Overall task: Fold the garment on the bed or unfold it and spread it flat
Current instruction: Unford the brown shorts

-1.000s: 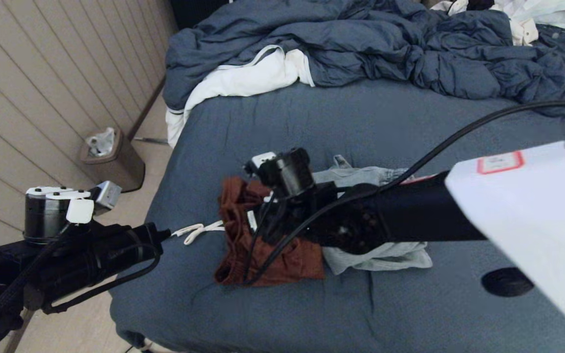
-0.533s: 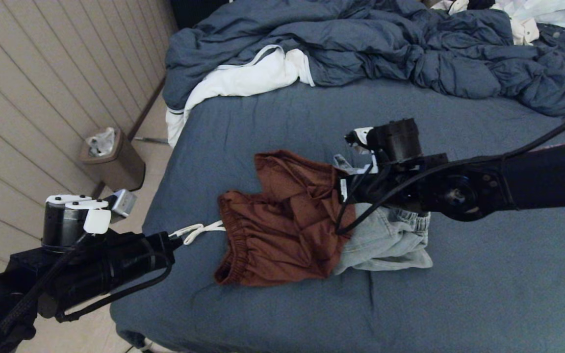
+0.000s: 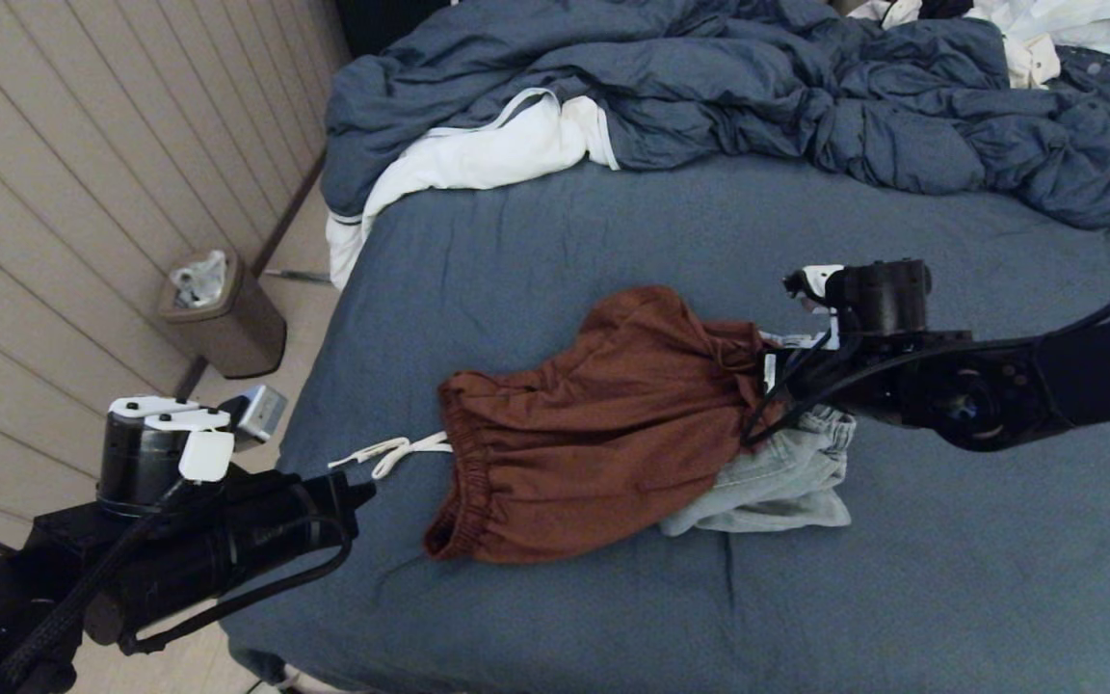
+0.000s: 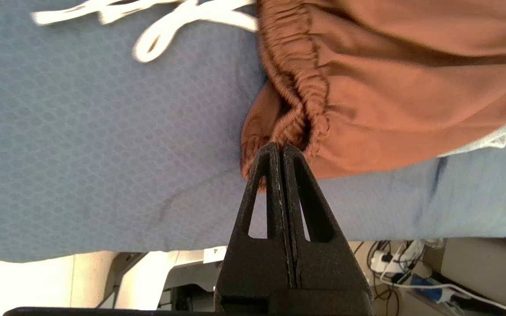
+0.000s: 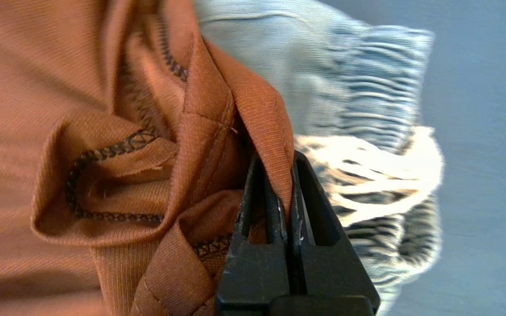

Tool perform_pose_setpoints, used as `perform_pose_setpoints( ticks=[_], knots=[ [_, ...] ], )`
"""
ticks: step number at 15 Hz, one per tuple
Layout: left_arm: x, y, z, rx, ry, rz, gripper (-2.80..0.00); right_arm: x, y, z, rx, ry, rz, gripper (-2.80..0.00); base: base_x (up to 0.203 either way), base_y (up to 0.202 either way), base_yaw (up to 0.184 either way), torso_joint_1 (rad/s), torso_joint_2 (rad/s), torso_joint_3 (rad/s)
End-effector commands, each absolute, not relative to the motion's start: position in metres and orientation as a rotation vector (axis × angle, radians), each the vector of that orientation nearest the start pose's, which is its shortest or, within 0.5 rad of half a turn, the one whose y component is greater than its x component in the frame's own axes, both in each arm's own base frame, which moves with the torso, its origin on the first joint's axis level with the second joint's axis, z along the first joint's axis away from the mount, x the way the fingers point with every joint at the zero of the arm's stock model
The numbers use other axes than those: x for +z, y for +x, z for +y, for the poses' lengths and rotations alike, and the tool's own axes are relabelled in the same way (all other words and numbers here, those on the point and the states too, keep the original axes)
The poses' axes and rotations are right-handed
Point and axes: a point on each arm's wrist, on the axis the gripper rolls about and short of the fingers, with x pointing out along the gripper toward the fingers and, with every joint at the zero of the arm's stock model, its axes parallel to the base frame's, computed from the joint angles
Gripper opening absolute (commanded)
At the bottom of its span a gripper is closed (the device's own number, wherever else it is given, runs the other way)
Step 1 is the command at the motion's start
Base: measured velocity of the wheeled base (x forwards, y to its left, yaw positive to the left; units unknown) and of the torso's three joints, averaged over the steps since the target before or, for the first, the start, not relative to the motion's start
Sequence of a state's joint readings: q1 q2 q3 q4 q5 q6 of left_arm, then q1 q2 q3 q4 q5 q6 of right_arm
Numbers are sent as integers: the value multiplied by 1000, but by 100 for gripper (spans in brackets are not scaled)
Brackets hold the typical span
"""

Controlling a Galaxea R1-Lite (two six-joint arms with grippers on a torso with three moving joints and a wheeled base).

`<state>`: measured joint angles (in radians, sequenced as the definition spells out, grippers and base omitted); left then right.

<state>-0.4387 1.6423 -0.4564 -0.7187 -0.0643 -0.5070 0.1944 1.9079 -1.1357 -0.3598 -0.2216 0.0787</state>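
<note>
Rust-brown shorts stretched across a slate-blue bed, one arm pinching their hem.

The bed (image 3: 555, 251) fills the room's middle, its rumpled dark duvet (image 3: 757, 87) with white lining heaped at the far end; a panelled wall (image 3: 64, 173) and a small bin (image 3: 223, 313) stand to its left. Mid-sheet lie the rust-brown shorts (image 3: 603, 434), partly over a pale blue garment (image 3: 777, 477), white drawcord (image 3: 386, 453) trailing left. The right gripper (image 5: 284, 193) is clamped on the shorts' hem; the left gripper (image 4: 279, 151), jaws pressed together and empty, sits off the bed's near left corner, its tips short of the waistband.
</note>
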Motion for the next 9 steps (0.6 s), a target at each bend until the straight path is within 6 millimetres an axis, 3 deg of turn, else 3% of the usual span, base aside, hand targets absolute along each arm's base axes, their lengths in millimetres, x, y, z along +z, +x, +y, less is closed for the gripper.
perform_pose_setpoints(
  ticks=[1, 4, 5, 9],
  knots=[
    [119, 224, -107, -366, -402, 574, -280, 175, 365, 53, -74, -2, 400, -280, 0, 0, 0, 0, 0, 0],
    [119, 224, -107, -366, -402, 574, -280, 169, 366, 53, -72, -5, 418, -280, 0, 0, 0, 0, 0, 0],
    [119, 224, -108, -368, -402, 574, -280, 167, 365, 54, -70, -9, 426, 0, 0, 0, 0, 0, 0, 0],
    [119, 224, -107, -366, -402, 575, -280, 180, 359, 53, -31, 13, 393, 0, 0, 0, 0, 0, 0, 0]
  ],
)
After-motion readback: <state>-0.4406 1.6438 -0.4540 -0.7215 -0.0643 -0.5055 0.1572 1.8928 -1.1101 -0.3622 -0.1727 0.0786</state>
